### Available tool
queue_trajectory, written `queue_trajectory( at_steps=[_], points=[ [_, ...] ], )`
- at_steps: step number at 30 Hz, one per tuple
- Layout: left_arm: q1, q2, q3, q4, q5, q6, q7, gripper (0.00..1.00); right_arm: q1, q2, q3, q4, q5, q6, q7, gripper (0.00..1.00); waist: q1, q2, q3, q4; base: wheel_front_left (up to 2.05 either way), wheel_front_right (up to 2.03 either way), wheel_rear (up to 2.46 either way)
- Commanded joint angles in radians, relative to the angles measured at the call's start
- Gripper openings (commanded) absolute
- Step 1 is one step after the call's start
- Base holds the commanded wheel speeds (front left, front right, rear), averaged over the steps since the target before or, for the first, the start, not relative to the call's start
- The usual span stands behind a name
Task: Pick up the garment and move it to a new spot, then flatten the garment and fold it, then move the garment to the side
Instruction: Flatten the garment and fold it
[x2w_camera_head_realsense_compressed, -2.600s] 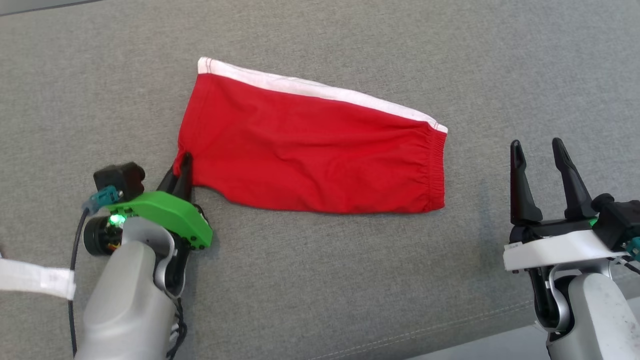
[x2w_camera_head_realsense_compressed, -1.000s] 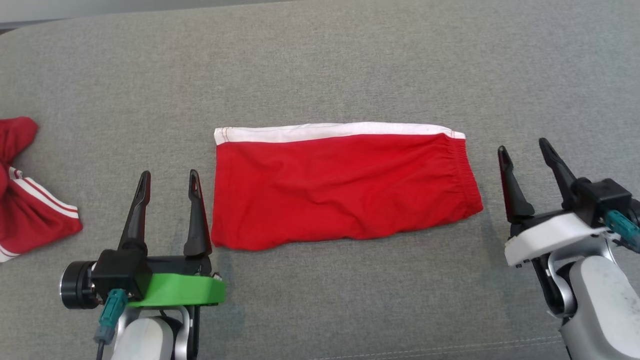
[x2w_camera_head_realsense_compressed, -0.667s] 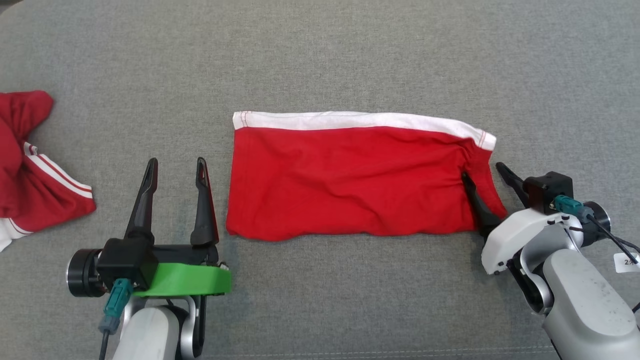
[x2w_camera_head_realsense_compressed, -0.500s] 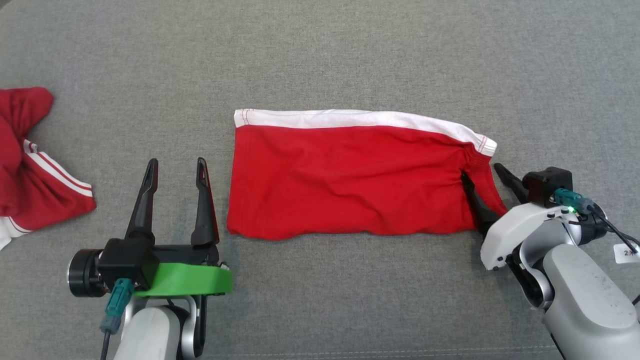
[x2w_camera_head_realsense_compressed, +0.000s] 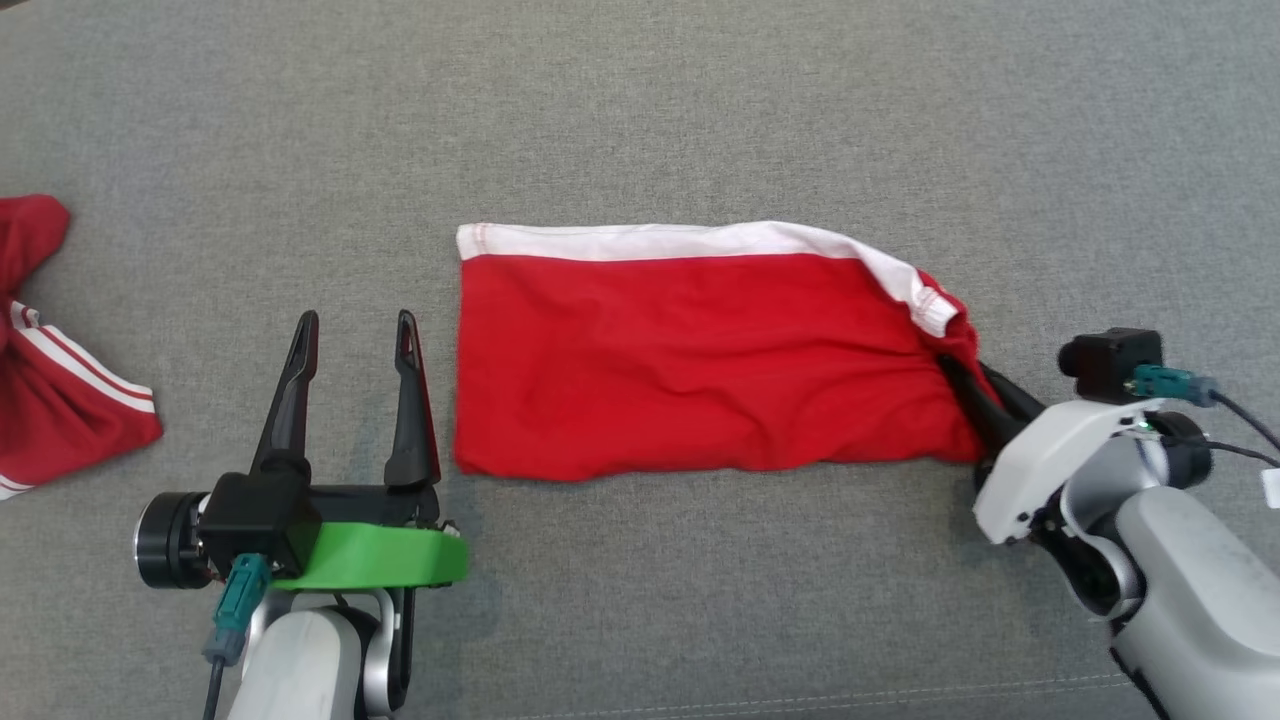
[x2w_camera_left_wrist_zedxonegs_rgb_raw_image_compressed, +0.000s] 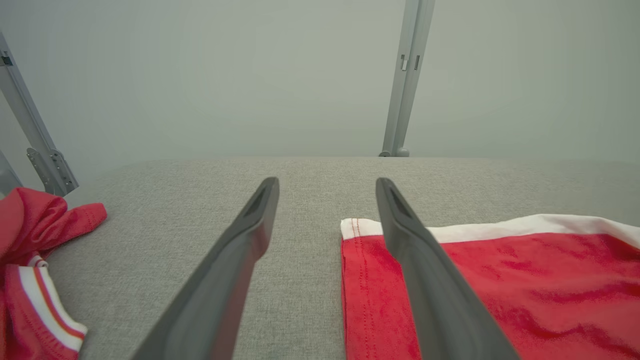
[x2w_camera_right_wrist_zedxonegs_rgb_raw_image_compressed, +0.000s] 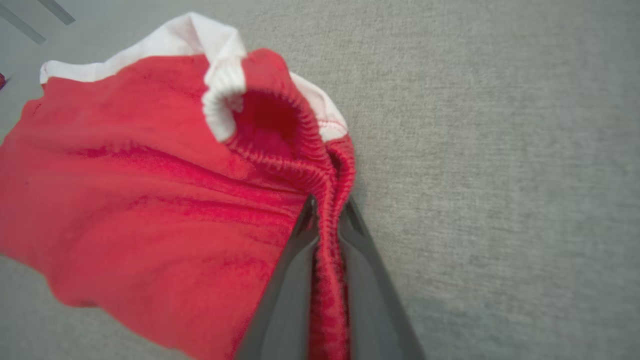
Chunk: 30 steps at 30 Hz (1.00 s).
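Note:
The garment (x2w_camera_head_realsense_compressed: 690, 360) is a red pair of shorts with a white side stripe, folded and lying flat on the grey padded surface. My right gripper (x2w_camera_head_realsense_compressed: 968, 382) is shut on its elastic waistband at the right end, bunching and lifting that edge. In the right wrist view the ribbed waistband (x2w_camera_right_wrist_zedxonegs_rgb_raw_image_compressed: 327, 225) is pinched between the two fingers of the right gripper (x2w_camera_right_wrist_zedxonegs_rgb_raw_image_compressed: 327, 207). My left gripper (x2w_camera_head_realsense_compressed: 355, 330) stands open just left of the garment's left hem, holding nothing. The left wrist view shows the left gripper (x2w_camera_left_wrist_zedxonegs_rgb_raw_image_compressed: 325, 187) with its right finger over the garment's corner (x2w_camera_left_wrist_zedxonegs_rgb_raw_image_compressed: 370, 280).
A second red garment with white stripes (x2w_camera_head_realsense_compressed: 50, 380) lies crumpled at the far left, also visible in the left wrist view (x2w_camera_left_wrist_zedxonegs_rgb_raw_image_compressed: 35, 270). Metal frame posts (x2w_camera_left_wrist_zedxonegs_rgb_raw_image_compressed: 407, 75) stand beyond the far edge of the grey surface (x2w_camera_head_realsense_compressed: 640, 120).
My right gripper has come down and closed on the waistband, curling the white stripe's right end. The left gripper has opened and moved up off the garment. The camera shifted slightly.

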Motion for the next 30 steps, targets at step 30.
queue_trajectory(
  at_steps=[30],
  points=[
    [-0.04,-0.025,-0.054,0.025,-0.009,-0.028,-0.007,1.0,-0.137,0.06,0.231,-0.31,0.494,-0.002,0.156,0.0,0.0,0.0,0.008,0.104,0.0,0.0,0.0]
  ],
)
